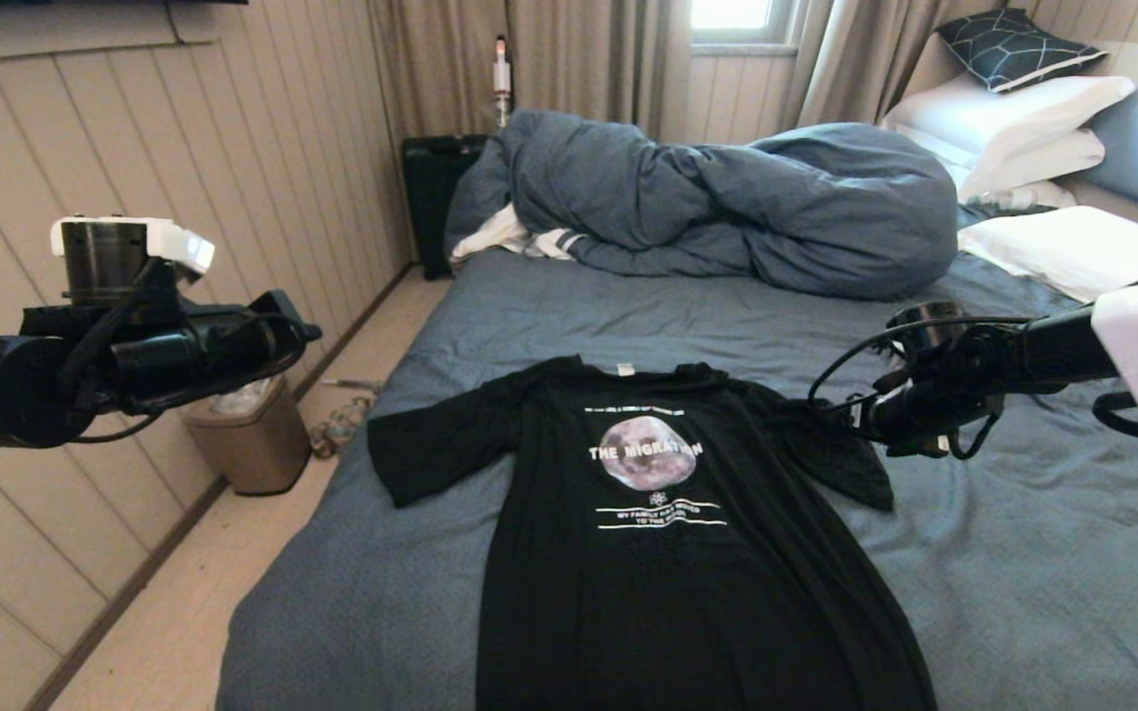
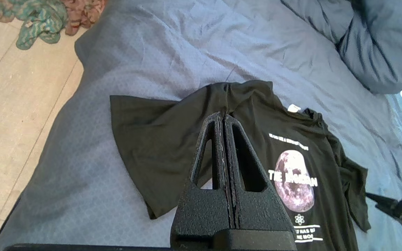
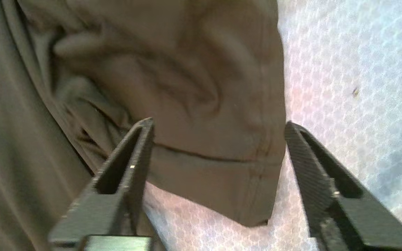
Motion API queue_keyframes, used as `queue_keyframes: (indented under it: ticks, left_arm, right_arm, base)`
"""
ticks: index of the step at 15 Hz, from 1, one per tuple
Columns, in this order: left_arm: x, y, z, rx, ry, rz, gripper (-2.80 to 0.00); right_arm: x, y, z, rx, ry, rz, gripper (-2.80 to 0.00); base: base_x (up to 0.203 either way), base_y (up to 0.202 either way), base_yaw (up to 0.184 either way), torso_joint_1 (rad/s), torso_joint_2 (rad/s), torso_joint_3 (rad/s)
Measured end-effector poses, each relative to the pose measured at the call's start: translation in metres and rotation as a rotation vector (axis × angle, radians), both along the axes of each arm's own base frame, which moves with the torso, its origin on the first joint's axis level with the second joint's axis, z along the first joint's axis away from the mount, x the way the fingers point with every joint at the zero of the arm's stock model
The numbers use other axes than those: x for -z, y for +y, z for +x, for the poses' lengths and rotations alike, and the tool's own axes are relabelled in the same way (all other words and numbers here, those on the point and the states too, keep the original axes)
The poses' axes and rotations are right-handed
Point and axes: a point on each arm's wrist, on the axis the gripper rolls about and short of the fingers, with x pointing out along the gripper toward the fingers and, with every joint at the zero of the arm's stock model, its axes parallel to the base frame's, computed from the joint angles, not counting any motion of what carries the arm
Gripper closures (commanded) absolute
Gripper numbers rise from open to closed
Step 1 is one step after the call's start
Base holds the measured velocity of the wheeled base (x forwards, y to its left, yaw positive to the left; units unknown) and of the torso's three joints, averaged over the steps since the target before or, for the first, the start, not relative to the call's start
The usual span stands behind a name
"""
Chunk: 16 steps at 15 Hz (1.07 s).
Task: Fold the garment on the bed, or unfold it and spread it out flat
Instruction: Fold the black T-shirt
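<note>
Leftward, we see the left gripper (image 1: 304,334) held level off the bed's (image 1: 490,306) edge, fingers pressed together on nothing. Centrally, the garment (image 1: 668,553) lies flat, print up. Rightward, the right gripper (image 1: 831,413) reaches low over its sleeve, fingers spread.

Black moon-print T-shirt (image 1: 668,553) lies spread, print up, on blue-grey bed (image 1: 1023,573).

My head view cuts off the garment (image 1: 668,553) hem at the bed (image 1: 332,592) foot edge; my left gripper (image 1: 307,334) fingertips are lost in dark blur.
</note>
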Motion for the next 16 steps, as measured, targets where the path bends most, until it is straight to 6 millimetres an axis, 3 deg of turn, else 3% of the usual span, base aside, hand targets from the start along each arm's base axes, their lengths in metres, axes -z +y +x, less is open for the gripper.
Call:
queue_keyframes:
  ticks: [4, 7, 15, 16]
  left_arm:
    - [0.002, 0.0, 0.0, 0.005, 0.005, 0.0, 0.0]
    - [0.003, 0.0, 0.0, 0.005, 0.007, -0.001, 0.0]
    - [0.002, 0.0, -0.001, 0.013, 0.009, -0.007, 0.0]
    - [0.002, 0.0, -0.001, 0.012, 0.007, -0.007, 0.0]
  right_arm:
    - [0.012, -0.002, -0.007, 0.006, 0.045, 0.005, -2.8]
    - [0.019, -0.016, -0.008, 0.029, 0.014, 0.004, -2.8]
    - [0.03, -0.01, -0.007, 0.02, 0.038, 0.002, -2.8]
    - [0.032, -0.01, -0.007, 0.014, 0.042, -0.002, 0.0]
  base:
    - [0.0, 0.0, 0.0, 0.0, 0.0, 0.0]
    - [0.0, 0.0, 0.0, 0.0, 0.0, 0.0]
    - [0.0, 0.0, 0.0, 0.0, 0.0, 0.0]
    - [0.0, 0.0, 0.0, 0.0, 0.0, 0.0]
